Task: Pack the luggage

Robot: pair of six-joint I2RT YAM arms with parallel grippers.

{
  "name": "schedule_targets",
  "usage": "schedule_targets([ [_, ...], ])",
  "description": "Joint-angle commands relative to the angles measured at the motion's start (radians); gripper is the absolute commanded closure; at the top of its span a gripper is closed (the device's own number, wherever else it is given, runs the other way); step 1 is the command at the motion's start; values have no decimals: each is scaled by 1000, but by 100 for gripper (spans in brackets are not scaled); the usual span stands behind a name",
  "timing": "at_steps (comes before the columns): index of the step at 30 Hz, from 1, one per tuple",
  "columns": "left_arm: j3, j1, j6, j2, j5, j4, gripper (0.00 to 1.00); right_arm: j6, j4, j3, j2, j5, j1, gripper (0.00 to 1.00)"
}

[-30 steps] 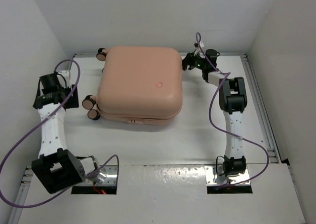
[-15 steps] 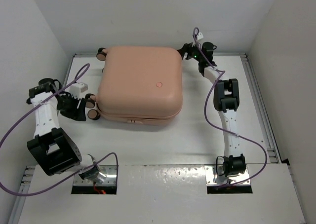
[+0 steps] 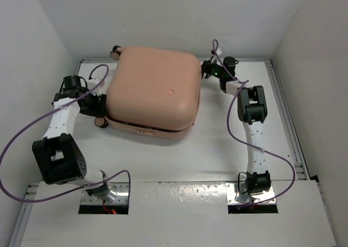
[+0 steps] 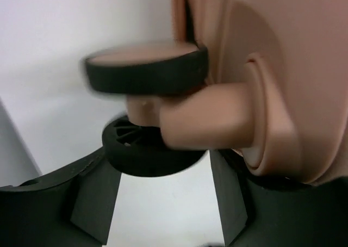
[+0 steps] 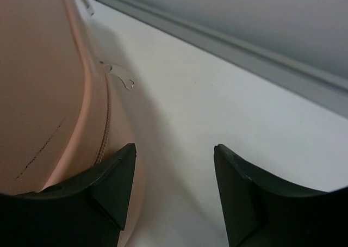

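The luggage is a big salmon-pink hard-shell suitcase lying shut and flat on the white table, turned a little askew. Its dark wheels stick out on the left side. My left gripper is open at that side. In the left wrist view a black wheel on its pink caster sits just above the gap between the fingers. My right gripper is open at the suitcase's far right corner. In the right wrist view its left finger lies against the pink shell.
A grey rail runs along the table's far edge under the back wall. White walls close in on the left, back and right. Another wheel shows at the suitcase's far left corner. Purple cables loop beside both arms.
My left arm has swung in from the left wall to the suitcase's wheels. The suitcase has turned slightly, its far left corner moving back. My right gripper stays at the far right corner.
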Motion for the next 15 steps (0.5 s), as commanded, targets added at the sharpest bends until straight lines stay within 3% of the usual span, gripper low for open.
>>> schedule_targets([
  [1, 12, -101, -160, 97, -4, 394, 31, 11, 125, -108, -168, -315, 69, 39],
  [9, 174, -244, -200, 361, 5, 613, 31, -38, 200, -384, -379, -574, 63, 44],
  [15, 325, -284, -220, 491, 14, 624, 26, -50, 311, -665, -564, -642, 76, 45],
])
